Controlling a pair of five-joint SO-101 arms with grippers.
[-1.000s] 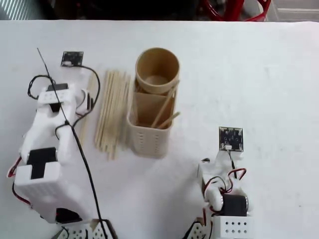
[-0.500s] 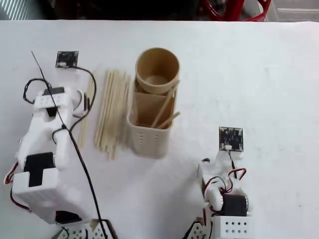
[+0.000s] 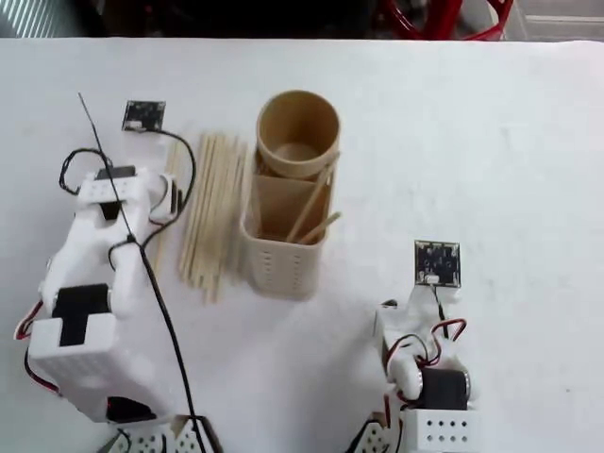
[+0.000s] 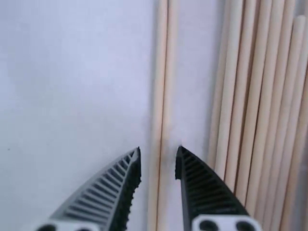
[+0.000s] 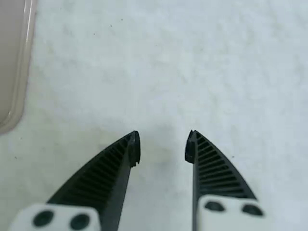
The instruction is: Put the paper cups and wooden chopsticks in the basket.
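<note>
A white surface (image 3: 510, 142) is seen from above, bounded at its far edge by a dark strip of room in which a red curved object (image 3: 444, 14) is seen. A beige basket (image 3: 274, 264) is placed near the middle of the surface. A paper cup (image 3: 297, 132) is held upright, mouth up, in the basket's far end, and a few leaning chopsticks (image 3: 316, 215) are propped in its nearer part. A bundle of chopsticks (image 3: 212, 212) is laid flat just beside the basket, on the side toward the left edge, running from far to near.

The left arm (image 3: 90, 264) is stretched from the near left corner toward the far edge, alongside the bundle. Its wrist is pointed down at the surface. In the left wrist view the left gripper (image 4: 158, 161) is seen released, its jaws parted narrowly, with a pair of chopsticks (image 4: 161, 86) lying between the tips; whether the tips touch the pair cannot be told. The pair is set slightly apart from the bundle.

The right arm (image 3: 425, 368) is folded low at the near edge. The right gripper (image 5: 162, 144) is held unclenched over bare surface, with a wall of the basket nearby.
</note>
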